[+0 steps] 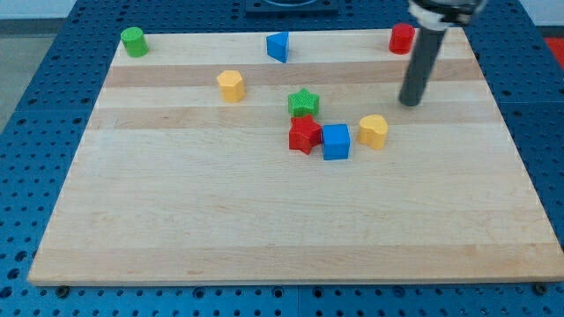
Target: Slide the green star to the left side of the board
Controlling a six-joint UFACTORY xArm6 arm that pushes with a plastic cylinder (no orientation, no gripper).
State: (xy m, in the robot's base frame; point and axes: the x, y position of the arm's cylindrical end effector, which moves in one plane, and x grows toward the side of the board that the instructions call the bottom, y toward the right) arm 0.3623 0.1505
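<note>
The green star point(303, 103) lies near the board's middle, slightly toward the view's top. A red star point(305, 135) sits just below it, touching or nearly touching. A blue cube point(336, 142) is beside the red star on its right. A yellow heart-shaped block point(374, 131) lies further right. My tip point(410, 103) rests on the board to the right of the green star, well apart from it, above and right of the yellow heart.
A green cylinder point(134, 41) stands at the top left corner. A yellow hexagonal block point(231, 85) lies left of the green star. A blue triangular block point(278, 46) and a red cylinder point(402, 39) stand along the top edge of the wooden board point(264, 229).
</note>
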